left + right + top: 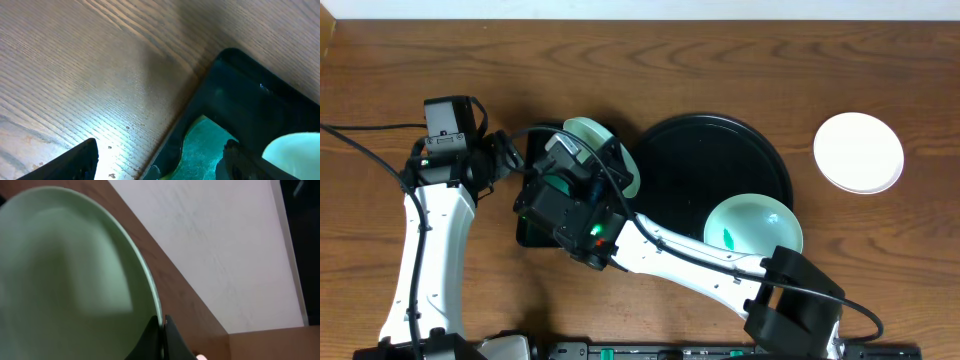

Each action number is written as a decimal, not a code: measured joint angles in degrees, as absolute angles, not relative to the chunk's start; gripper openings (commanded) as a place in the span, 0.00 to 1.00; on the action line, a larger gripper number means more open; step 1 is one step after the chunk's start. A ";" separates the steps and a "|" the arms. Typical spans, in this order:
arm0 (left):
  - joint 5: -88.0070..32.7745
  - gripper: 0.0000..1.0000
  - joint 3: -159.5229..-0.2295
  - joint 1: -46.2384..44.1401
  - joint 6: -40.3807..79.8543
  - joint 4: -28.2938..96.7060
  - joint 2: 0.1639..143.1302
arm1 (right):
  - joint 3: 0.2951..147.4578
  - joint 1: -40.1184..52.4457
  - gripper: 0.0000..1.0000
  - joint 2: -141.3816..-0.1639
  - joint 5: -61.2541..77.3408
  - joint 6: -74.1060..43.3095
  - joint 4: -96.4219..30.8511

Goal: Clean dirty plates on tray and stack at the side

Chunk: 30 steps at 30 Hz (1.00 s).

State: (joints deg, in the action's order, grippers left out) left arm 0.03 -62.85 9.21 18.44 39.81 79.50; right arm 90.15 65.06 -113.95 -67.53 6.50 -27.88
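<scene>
Nearest the robot's base, a mint green plate (pixel 753 228) with a small green smear in its middle is being carried by the round black tray (pixel 680 150), at the tray's near right edge. Farther in, a second mint green plate (pixel 610 150) is being pinched at its rim by the right fingers (pixel 175 345), which are being pressed tightly together on it. This plate is being held tilted and off the surface, between the round tray and a smaller rectangular black tray (pixel 260 105). A green sponge (pixel 202 145) is being carried in that smaller tray. The left fingers (pixel 75 162) are being held wide apart with nothing between them, above the wooden surface (pixel 100 75) just beside the rectangular tray's corner. Off to the right, a white plate (pixel 858 152) is being borne by the surface alone, apart from the round tray.
</scene>
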 measured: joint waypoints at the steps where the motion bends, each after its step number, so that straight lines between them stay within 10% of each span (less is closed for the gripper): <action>1: 0.01 0.80 -62.83 9.21 18.44 39.81 79.50 | 90.15 65.06 0.01 -113.95 -67.51 6.39 -28.34; 30: 0.01 0.80 -62.83 9.21 18.44 39.81 79.50 | 90.15 58.06 0.01 -109.91 -50.06 -9.17 -27.40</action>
State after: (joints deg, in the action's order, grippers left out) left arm 0.01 -62.83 9.21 18.44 39.81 79.50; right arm 90.15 58.06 -109.91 -50.06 -9.17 -27.40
